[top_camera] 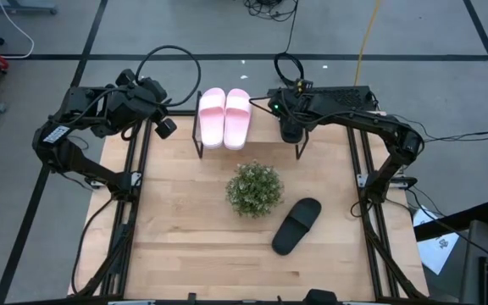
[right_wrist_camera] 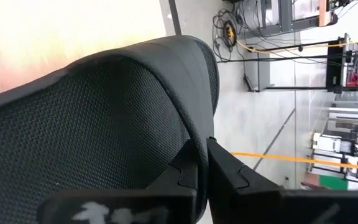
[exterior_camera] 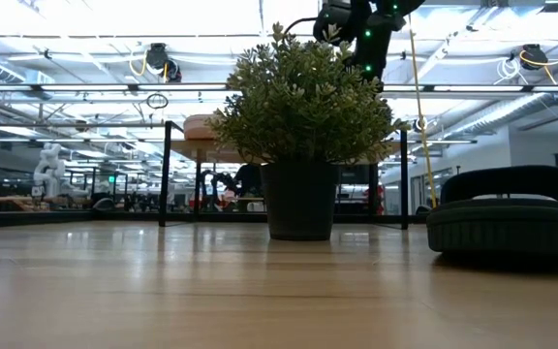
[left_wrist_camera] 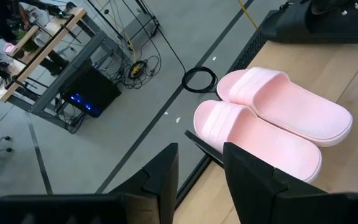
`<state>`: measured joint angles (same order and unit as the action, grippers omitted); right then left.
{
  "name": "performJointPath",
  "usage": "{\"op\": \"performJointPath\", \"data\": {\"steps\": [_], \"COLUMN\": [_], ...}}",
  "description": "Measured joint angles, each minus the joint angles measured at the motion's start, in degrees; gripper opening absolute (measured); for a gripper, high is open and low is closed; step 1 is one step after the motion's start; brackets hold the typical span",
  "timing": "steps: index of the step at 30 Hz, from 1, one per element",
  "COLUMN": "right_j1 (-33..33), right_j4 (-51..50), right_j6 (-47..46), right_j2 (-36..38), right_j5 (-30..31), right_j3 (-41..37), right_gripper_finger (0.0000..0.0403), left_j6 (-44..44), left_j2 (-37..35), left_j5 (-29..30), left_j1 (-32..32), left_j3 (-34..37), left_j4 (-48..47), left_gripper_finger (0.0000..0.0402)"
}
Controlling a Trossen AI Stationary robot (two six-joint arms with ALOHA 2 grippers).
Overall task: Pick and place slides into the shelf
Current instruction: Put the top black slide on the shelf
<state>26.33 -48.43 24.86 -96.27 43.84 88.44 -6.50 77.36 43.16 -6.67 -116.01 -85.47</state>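
A: While logging right gripper [right_wrist_camera: 202, 146]: pinches held black slide [right_wrist_camera: 104, 93] by the strap edge, beyond plant [top_camera: 254, 188], about over right end of shelf [left_wrist_camera: 316, 59]. Clamped tight on the strap.

B: Handling?

A: Probably light, rubbery, some flex. Not fragile. Best gripped at the strap rim; sole likely too broad to span.

B: Others?

A: Pink pair [top_camera: 224, 117] on shelf, beyond plant and leftward. Loose black slide [top_camera: 296, 225] flat on table, nearer than plant, off to its right, well apart from both claws. Left gripper [left_wrist_camera: 201, 162] spread, empty, just beside pink pair.
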Motion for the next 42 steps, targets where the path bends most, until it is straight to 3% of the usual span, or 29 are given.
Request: {"op": "performJointPath", "data": {"steps": [12, 25, 42], "right_j1": [-0.04, -0.74, -1.29], "right_j4": [-1.22, 0.81, 1.93], "right_j6": [-0.28, -0.17, 7.83], "right_j2": [0.00, 0.22, 0.26], "right_j5": [1.04, 2.43, 4.46], "right_j3": [0.00, -5.52, -5.64], "right_gripper_finger": [0.0000, 0.0000, 0.0000], "left_j6": [0.02, 0.11, 0.07], "left_j2": [0.00, 0.00, 0.00], "left_j5": [0.00, 0.00, 0.00], "left_j1": [0.01, 0.00, 0.00], "left_j3": [0.00, 0.00, 0.00], "left_j4": [0.00, 0.02, 0.00], "left_gripper_finger": [0.0134, 0.0134, 0.0134]}}
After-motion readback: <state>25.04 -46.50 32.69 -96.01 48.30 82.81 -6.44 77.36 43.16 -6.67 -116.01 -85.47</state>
